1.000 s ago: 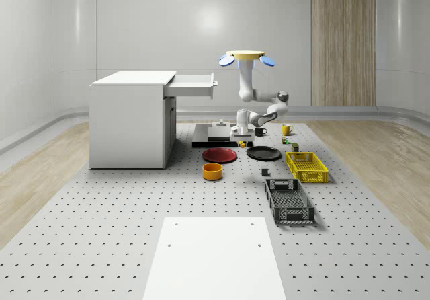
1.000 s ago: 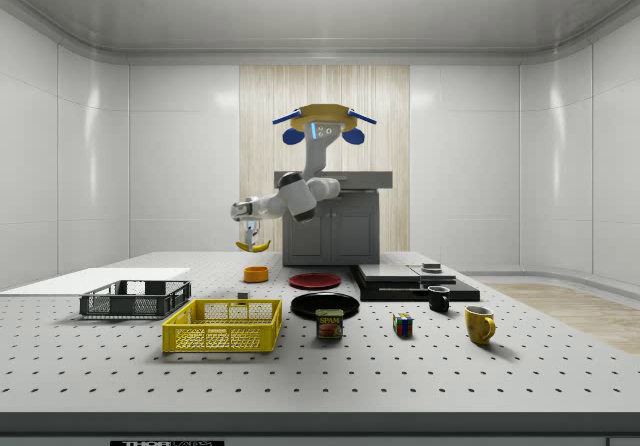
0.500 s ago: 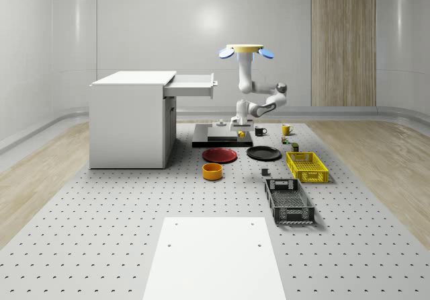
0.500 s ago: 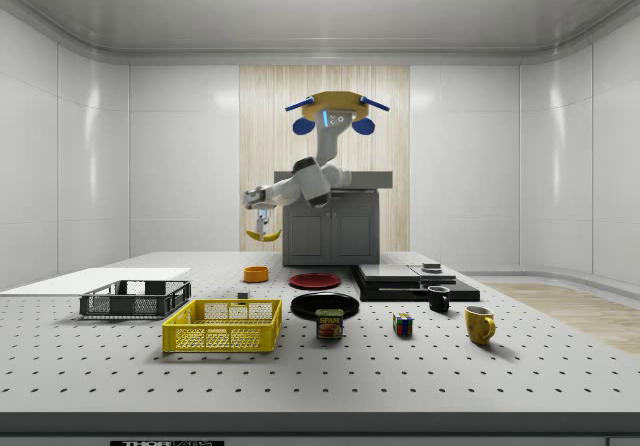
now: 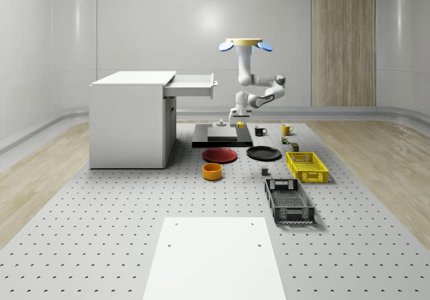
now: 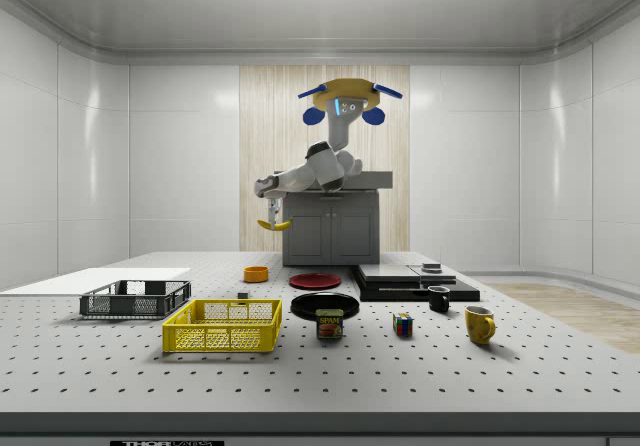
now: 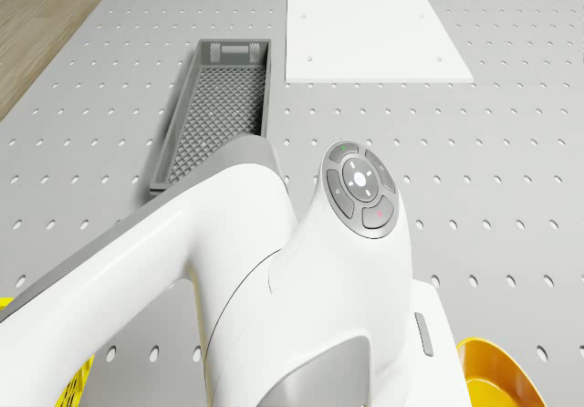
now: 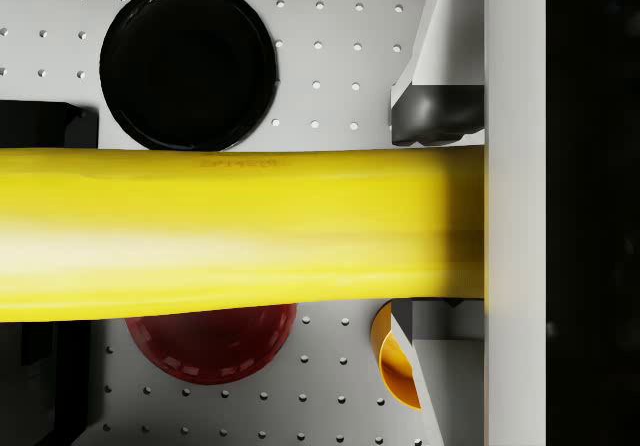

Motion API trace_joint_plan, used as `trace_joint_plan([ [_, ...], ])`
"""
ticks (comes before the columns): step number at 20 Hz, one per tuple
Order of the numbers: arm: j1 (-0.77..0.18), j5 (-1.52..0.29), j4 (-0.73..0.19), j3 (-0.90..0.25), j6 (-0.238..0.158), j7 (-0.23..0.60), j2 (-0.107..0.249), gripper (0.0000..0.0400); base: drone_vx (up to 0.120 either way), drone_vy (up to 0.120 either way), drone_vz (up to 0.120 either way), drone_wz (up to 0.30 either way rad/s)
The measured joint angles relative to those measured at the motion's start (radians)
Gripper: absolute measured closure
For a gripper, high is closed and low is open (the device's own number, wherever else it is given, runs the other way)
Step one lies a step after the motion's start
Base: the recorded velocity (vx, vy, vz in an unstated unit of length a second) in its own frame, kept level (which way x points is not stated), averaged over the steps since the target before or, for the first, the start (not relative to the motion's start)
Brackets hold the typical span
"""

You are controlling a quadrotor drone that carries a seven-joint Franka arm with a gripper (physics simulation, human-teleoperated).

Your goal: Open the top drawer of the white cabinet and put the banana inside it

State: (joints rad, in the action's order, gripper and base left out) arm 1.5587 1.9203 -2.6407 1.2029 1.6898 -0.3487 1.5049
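The curved yellow banana [image 6: 272,225] hangs clamped between the fingers [image 8: 430,116] of the gripper [image 6: 271,216], lifted well above the perforated grey tabletop [image 5: 101,233]. The drone [image 5: 245,44] hovers beside the white cabinet [image 5: 131,122], whose top drawer [image 5: 191,85] is already pulled open. The carrying step appears under way; next, the banana likely needs bringing over the drawer's open cavity, lowering and releasing.
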Motion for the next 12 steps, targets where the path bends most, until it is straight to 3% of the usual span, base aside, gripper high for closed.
trace_joint_plan([
  [12,0.004,-0.004,0.001,0.000,0.009,-0.003,0.009,0.0210,-0.120,0.000,0.120,0.000],
])
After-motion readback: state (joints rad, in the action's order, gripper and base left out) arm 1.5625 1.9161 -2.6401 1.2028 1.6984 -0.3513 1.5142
